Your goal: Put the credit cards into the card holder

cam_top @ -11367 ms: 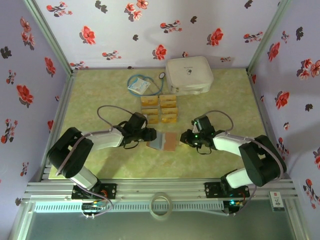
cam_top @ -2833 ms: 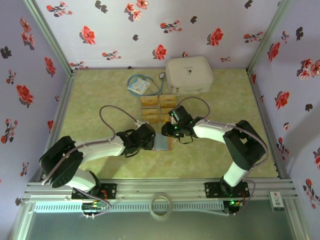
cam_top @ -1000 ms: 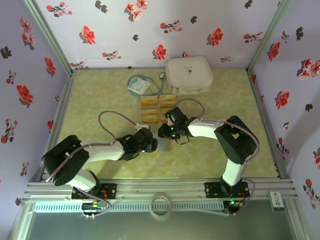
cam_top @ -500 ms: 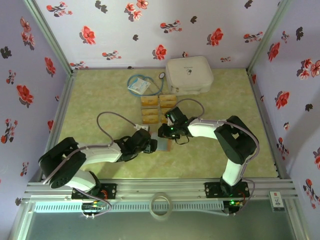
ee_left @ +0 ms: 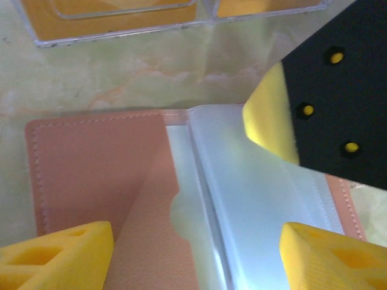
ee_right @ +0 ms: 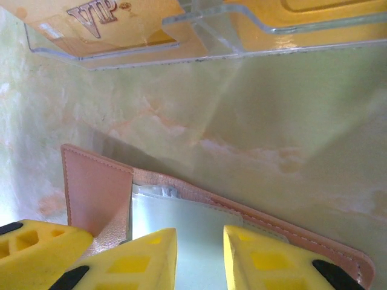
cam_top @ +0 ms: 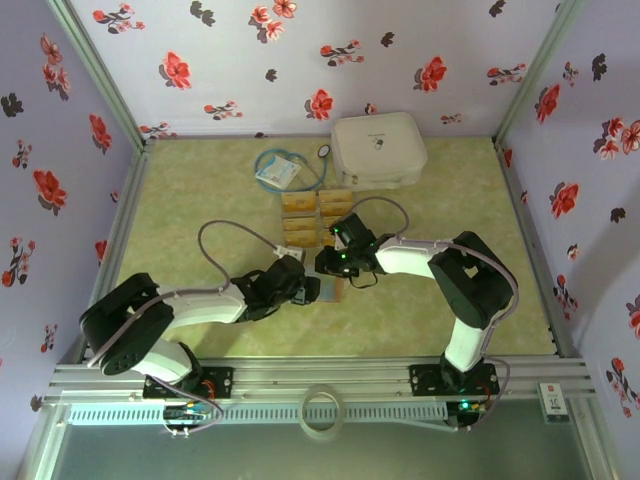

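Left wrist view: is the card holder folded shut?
No, the card holder lies spread open, its inner pockets facing up.

Top external: we look down from high behind near edge, over whole table [cam_top: 200,200]. Wrist views: we sit close, facing down; both share card holder [ee_left: 103,175].

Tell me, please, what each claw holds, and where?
Left claw holds nothing, open over the card holder. Right claw, over its clear sleeve: grip cannot be told.
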You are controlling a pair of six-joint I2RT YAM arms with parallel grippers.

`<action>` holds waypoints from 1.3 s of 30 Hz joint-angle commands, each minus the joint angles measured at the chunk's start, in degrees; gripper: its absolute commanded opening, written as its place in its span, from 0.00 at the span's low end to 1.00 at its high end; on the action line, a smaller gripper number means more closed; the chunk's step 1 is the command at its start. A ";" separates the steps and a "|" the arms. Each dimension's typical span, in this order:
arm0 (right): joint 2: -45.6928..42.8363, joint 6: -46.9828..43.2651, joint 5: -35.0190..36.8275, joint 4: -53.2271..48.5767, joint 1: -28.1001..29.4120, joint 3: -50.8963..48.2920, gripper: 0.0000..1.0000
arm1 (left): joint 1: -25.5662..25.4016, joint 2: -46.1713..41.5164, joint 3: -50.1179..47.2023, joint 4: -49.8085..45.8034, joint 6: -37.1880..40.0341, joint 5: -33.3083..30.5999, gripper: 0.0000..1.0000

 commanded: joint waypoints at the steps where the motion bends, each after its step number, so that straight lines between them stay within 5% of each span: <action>1: 0.88 0.83 -0.32 0.47 0.47 -0.24 0.26 | -0.70 1.52 1.49 -3.18 1.66 -1.77 0.71; 8: 0.36 1.05 -0.52 0.20 0.47 0.38 0.30 | -1.33 3.49 1.31 -5.29 1.73 -3.34 0.63; 18: -4.68 1.85 1.37 -1.00 -0.50 0.55 0.49 | -1.43 4.28 -0.25 -4.37 0.62 -4.01 0.57; 39: -4.57 3.56 1.29 1.38 -0.41 -3.22 0.54 | -1.42 4.56 -0.93 -3.34 0.33 -3.95 0.52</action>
